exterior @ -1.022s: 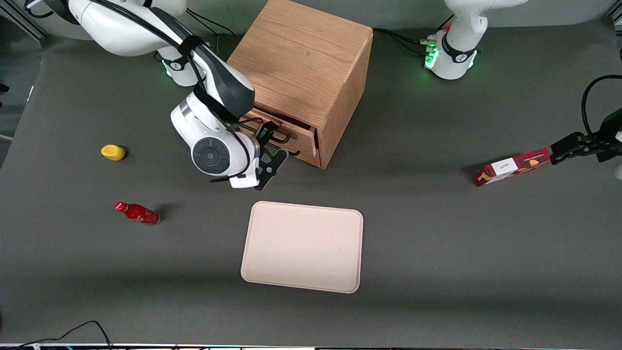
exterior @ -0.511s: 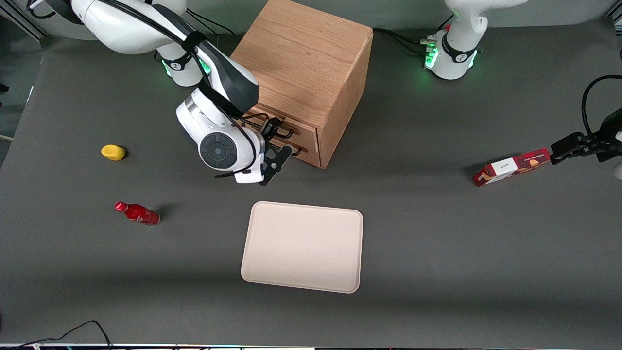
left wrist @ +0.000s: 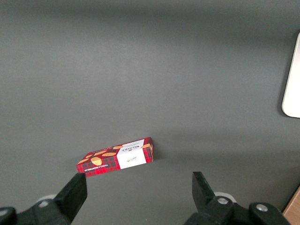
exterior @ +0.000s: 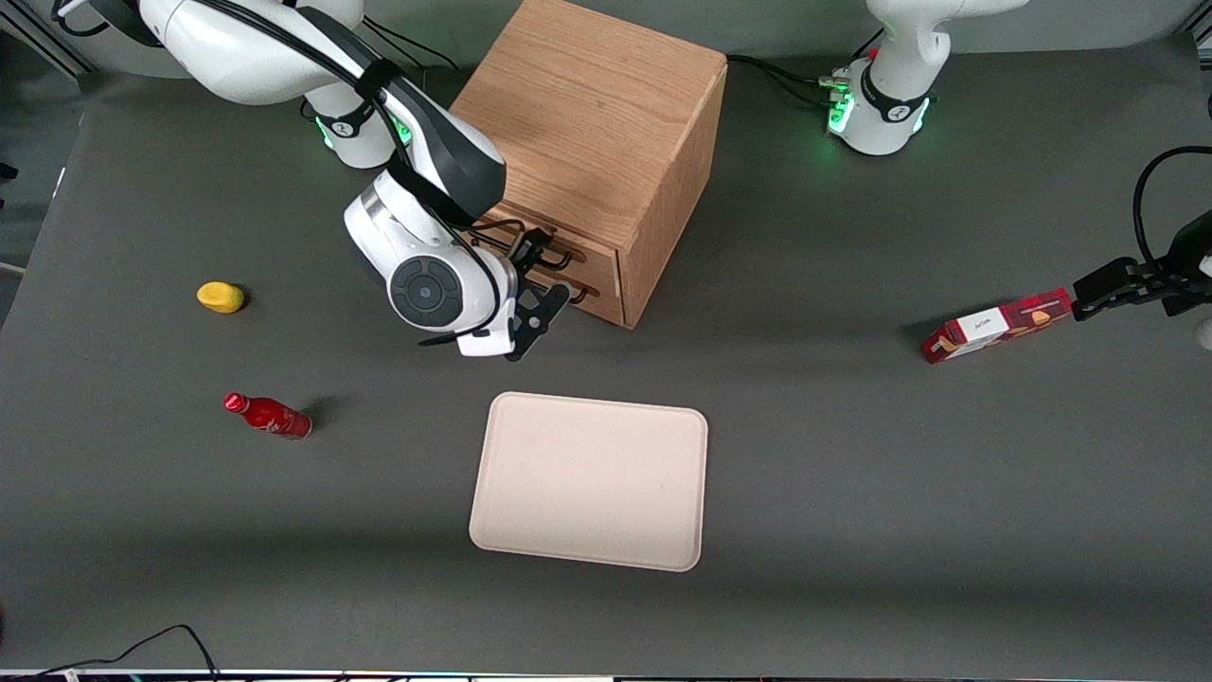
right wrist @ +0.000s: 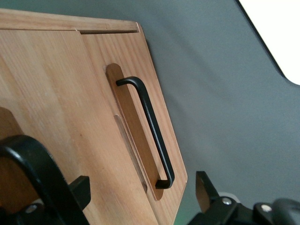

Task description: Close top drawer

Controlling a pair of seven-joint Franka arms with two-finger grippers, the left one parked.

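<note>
The wooden cabinet (exterior: pixel 592 123) stands at the back middle of the table. Its top drawer (exterior: pixel 592 258) sits pushed in, its front about level with the lower drawer (exterior: pixel 598 301). My right gripper (exterior: pixel 542 279) is right in front of the two drawer fronts, open, holding nothing. In the right wrist view the gripper (right wrist: pixel 143 190) has bare wood between its spread fingers. The top drawer's black handle (right wrist: pixel 40 173) looms close beside one finger. The lower drawer's handle (right wrist: pixel 149 131) shows clearly. Whether a finger touches the wood is hidden.
A beige tray (exterior: pixel 589 481) lies nearer the front camera than the cabinet. A red bottle (exterior: pixel 268 415) and a yellow object (exterior: pixel 221 296) lie toward the working arm's end. A red box (exterior: pixel 997 325) lies toward the parked arm's end.
Over the last second my gripper moved toward the cabinet and the top drawer slid in; the dark gap at its side has gone. Almost nothing moved in the last half second.
</note>
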